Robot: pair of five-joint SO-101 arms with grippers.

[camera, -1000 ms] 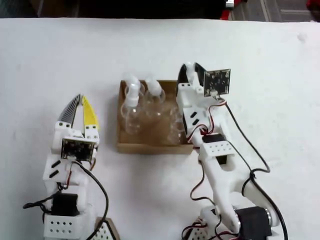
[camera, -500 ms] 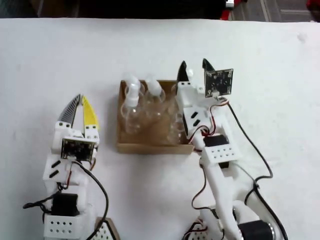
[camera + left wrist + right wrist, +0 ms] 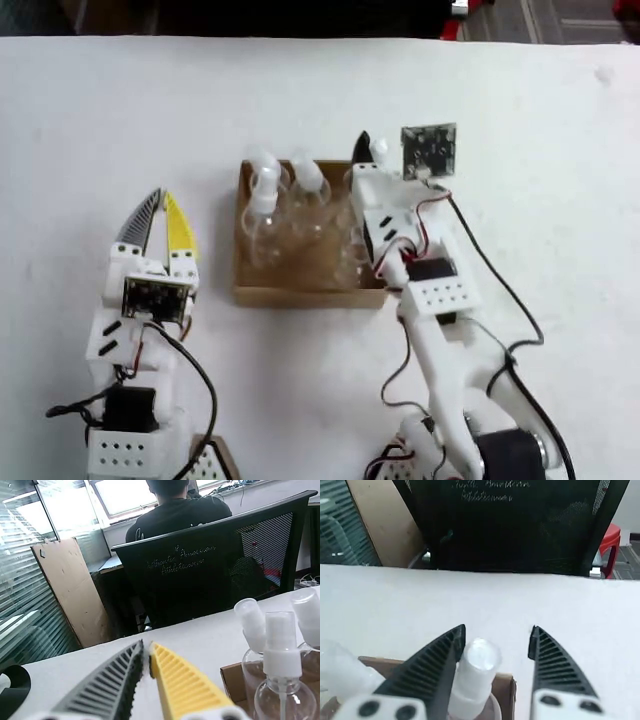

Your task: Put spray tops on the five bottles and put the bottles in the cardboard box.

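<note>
Brown cardboard box (image 3: 300, 296) sits mid-frame on the white desk (image 3: 120, 100), with clear plastic bottles (image 3: 268, 225) standing inside. Right hand (image 3: 498, 630) hovers over the box's upper-right corner, fingers spread either side of one white spray top (image 3: 479, 659) (nearer one finger). Left hand (image 3: 162, 196), lower left, fingers pressed together.

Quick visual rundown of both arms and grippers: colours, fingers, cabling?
Both arms are white plastic with black servos, black cables and a dark camera board at the wrist. The left gripper has one grey and one yellow ribbed finger. The right gripper has two black ribbed, pointed fingers, and red wires along its arm.
</note>
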